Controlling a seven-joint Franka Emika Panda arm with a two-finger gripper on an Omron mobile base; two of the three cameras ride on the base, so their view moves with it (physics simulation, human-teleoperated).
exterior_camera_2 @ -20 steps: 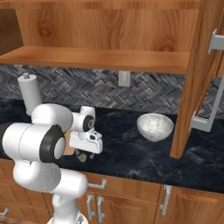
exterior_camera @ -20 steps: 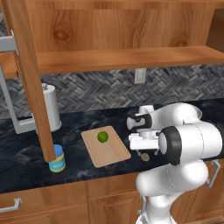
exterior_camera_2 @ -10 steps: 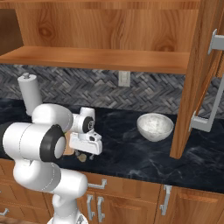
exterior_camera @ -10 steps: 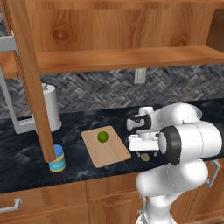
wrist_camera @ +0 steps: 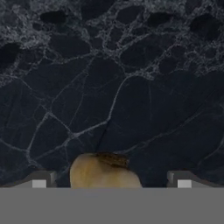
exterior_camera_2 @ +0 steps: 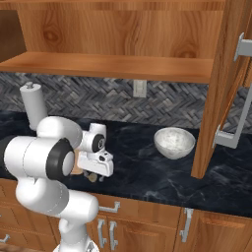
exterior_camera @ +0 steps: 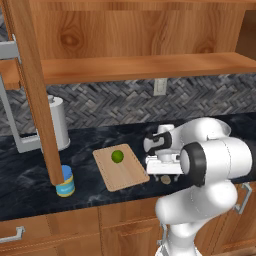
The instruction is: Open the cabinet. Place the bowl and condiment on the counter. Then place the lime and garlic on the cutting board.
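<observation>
Garlic [wrist_camera: 104, 171]: on the dark desk [wrist_camera: 131, 87] between the fingertips, lower part cut off at 6 o'clock; a small tan lump under the arm in the left base view.
End effector [wrist_camera: 111, 181]: jaws spread wide, low over the garlic, gripping nothing.
Lime [exterior_camera: 117, 156]: on cutting board [exterior_camera: 120, 167], at 9 o'clock of the end effector.
Condiment [exterior_camera: 65, 181]: partly hidden by open cabinet [exterior_camera: 37, 95] door; label unreadable.
Bowl [exterior_camera_2: 174, 142]: on desk, beside the door.
Paper-towel roll [exterior_camera_2: 33, 106]: at the backsplash.
</observation>
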